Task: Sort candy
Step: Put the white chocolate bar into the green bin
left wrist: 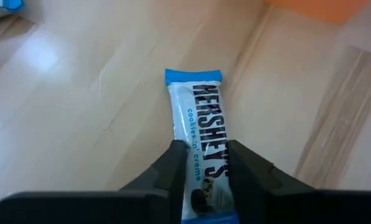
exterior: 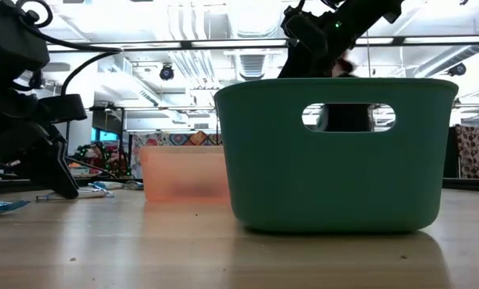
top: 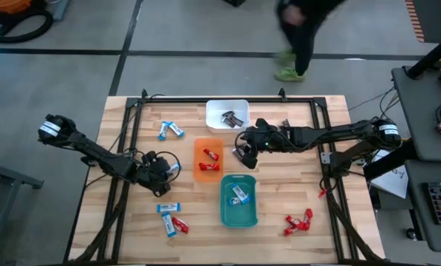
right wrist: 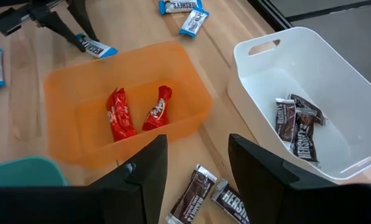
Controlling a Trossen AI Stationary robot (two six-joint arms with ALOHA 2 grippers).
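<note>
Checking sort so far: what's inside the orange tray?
Two red candies lie in the orange tray. Its near wall clouds part of the floor, so anything hidden there can't be ruled out.

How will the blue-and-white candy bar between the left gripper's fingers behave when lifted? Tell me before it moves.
The blue-and-white candy bar looks flat and slim, so probably light and unlikely to roll. Its glossy wrapper may be slippery. The left gripper straddles one end, so the free end could droop or swing.

A white tray, an orange tray and a teal tray sit mid-table; a person passes beyond.
</note>
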